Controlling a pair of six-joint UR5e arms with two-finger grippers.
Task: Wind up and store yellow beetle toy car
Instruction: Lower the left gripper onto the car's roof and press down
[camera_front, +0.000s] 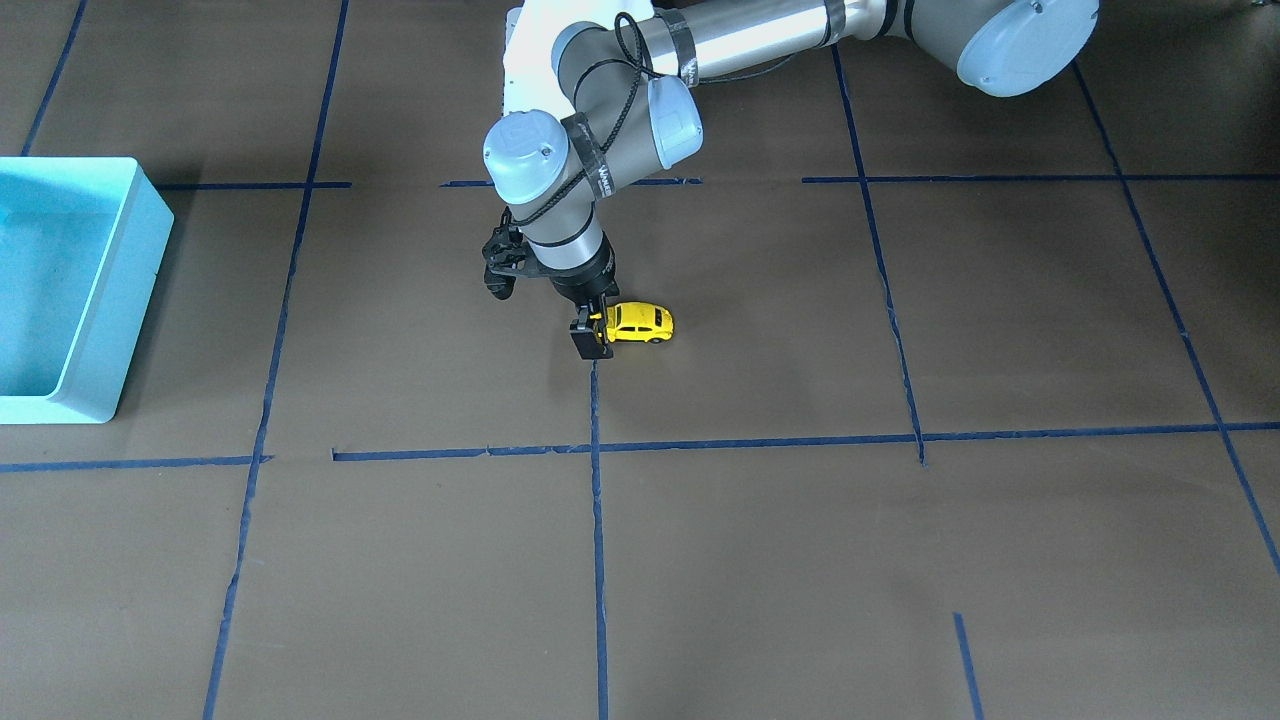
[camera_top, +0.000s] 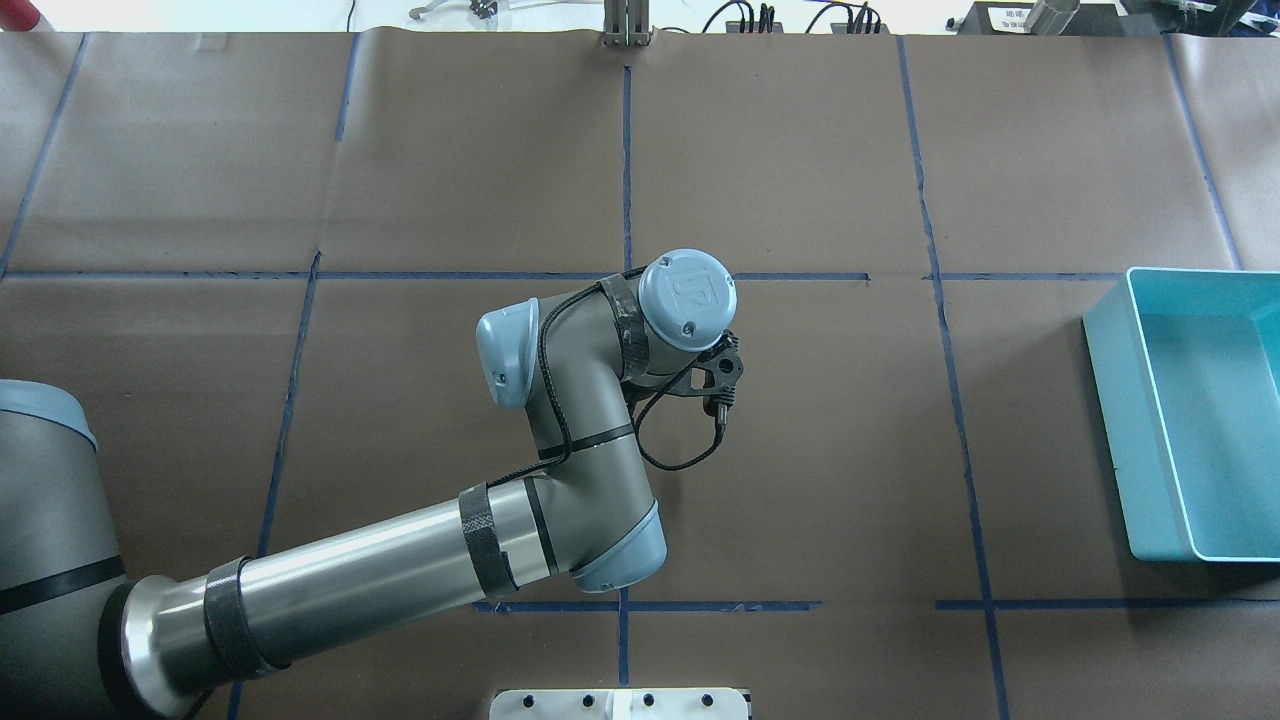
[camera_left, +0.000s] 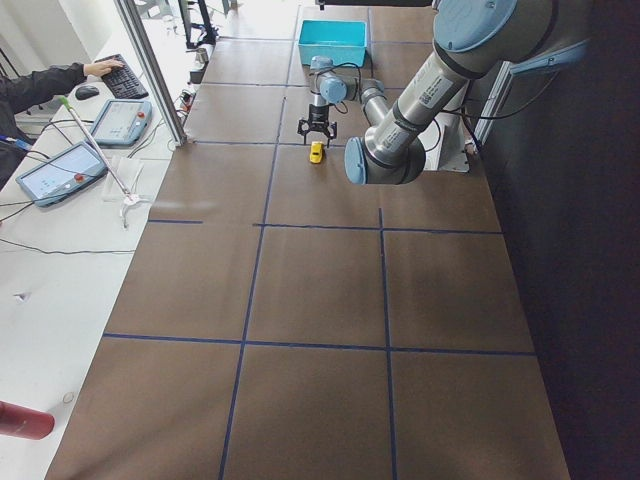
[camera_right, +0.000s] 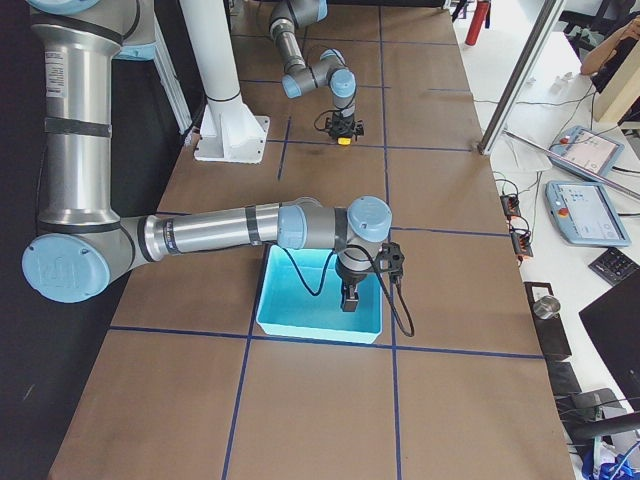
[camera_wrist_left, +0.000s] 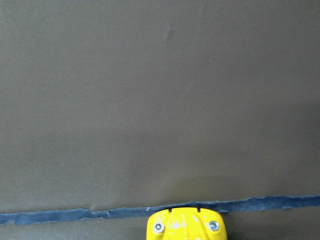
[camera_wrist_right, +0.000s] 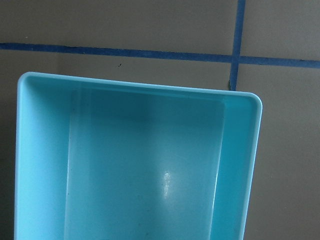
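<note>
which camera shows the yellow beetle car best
Exterior front-facing: the yellow beetle toy car shows side-on, nearly whole. Overhead, the left arm hides it. Side views show a tiny yellow speck. Left wrist catches only one end at its bottom edge; right wrist misses it.

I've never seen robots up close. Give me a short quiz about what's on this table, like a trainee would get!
1. True or false: the yellow beetle toy car lies inside the turquoise bin.
2. Fill in: the right gripper hangs above the ____.
3. Which gripper is at the car? A) left gripper B) right gripper
Key: 1 false, it stands on the table; 2 bin; 3 A.
</note>
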